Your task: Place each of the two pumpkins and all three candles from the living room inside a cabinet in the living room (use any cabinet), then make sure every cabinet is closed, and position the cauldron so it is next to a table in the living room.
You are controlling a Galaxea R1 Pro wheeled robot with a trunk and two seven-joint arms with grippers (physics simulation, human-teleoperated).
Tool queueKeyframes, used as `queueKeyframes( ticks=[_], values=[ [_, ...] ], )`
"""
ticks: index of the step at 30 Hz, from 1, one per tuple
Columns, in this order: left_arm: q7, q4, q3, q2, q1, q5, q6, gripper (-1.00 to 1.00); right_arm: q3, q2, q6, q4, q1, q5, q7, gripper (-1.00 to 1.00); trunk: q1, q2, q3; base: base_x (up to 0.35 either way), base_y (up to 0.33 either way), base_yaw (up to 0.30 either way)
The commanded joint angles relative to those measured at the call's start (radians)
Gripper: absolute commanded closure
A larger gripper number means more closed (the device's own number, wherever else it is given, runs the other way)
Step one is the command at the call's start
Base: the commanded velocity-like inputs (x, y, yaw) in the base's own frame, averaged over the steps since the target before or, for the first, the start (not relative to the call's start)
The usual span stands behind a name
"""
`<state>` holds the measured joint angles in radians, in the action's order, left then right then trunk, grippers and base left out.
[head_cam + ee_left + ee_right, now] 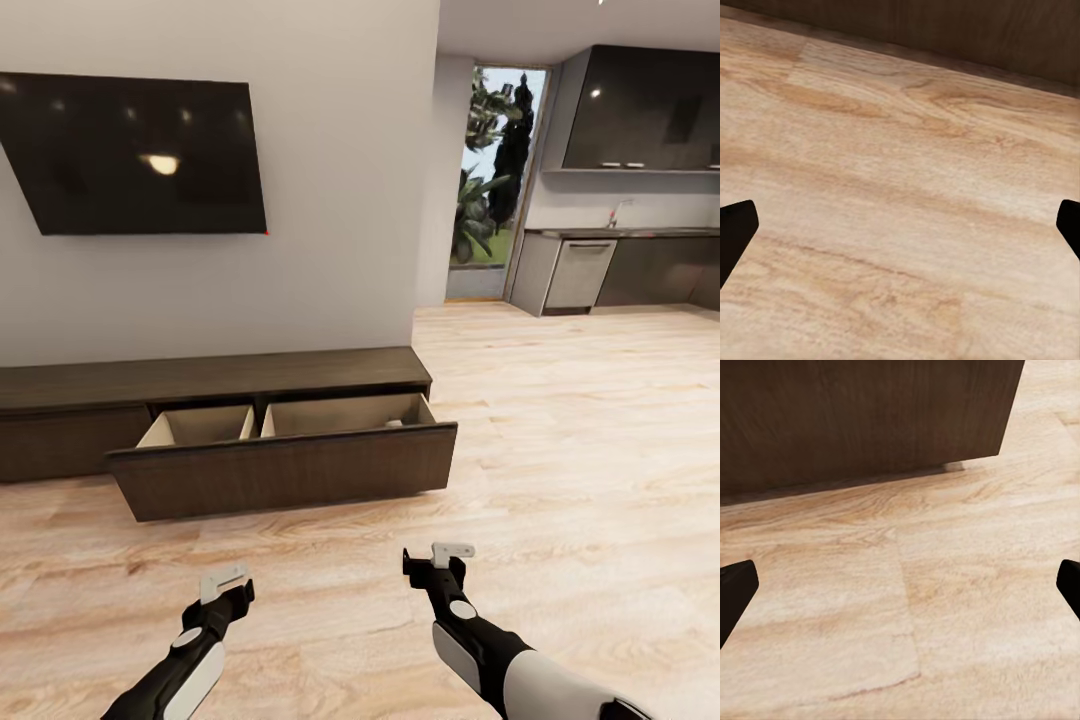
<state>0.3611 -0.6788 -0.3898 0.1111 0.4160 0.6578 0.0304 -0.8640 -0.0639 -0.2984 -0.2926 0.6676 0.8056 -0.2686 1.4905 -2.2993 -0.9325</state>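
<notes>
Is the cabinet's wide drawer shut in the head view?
No, the drawer of the cabinet is pulled out over the floor, its pale interior open to view.

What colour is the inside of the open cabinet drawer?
Pale beige inside the drawer, against dark-brown fronts; head view shows it best.

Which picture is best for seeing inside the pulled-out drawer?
The head view: it looks down into the open drawer of the cabinet, showing its two pale compartments. The right wrist view shows just the dark drawer front above the floor; the left wrist view catches a dark brown strip.
</notes>
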Motion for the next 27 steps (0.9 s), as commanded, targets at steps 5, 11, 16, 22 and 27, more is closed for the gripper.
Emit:
queueKeyframes(
  ticks=[5,11,16,22,27],
  values=[
    [0.009,0.003,-0.009,0.008,0.001,0.01,0.003,-1.0,-0.003,-0.002,-0.017,-0.014,0.001,0.016,-0.006,-1.0,0.019,-0.036,-0.017,0.0,0.0,0.0],
    [0.009,0.004,-0.009,0.008,0.001,0.009,0.004,-1.0,-0.003,-0.008,-0.037,-0.017,0.002,0.013,-0.005,-1.0,0.042,-0.078,-0.036,0.0,0.0,0.0],
    [0.009,-0.003,-0.008,0.012,0.004,0.008,0.006,-1.0,-0.005,-0.011,-0.067,-0.017,0.003,0.007,-0.004,-1.0,0.061,-0.113,-0.051,0.0,0.0,0.0],
    [0.009,-0.04,-0.009,0.014,0.006,0.008,0.006,-1.0,-0.01,-0.015,-0.072,-0.017,0.004,0.002,0.003,-1.0,0.084,-0.155,-0.07,0.0,0.0,0.0],
    [0.008,-0.049,-0.011,0.017,0.005,0.007,0.004,-1.0,-0.036,-0.016,-0.073,-0.012,0.004,0.001,0.005,-1.0,0.103,-0.19,-0.086,0.0,0.0,0.0]
  ],
)
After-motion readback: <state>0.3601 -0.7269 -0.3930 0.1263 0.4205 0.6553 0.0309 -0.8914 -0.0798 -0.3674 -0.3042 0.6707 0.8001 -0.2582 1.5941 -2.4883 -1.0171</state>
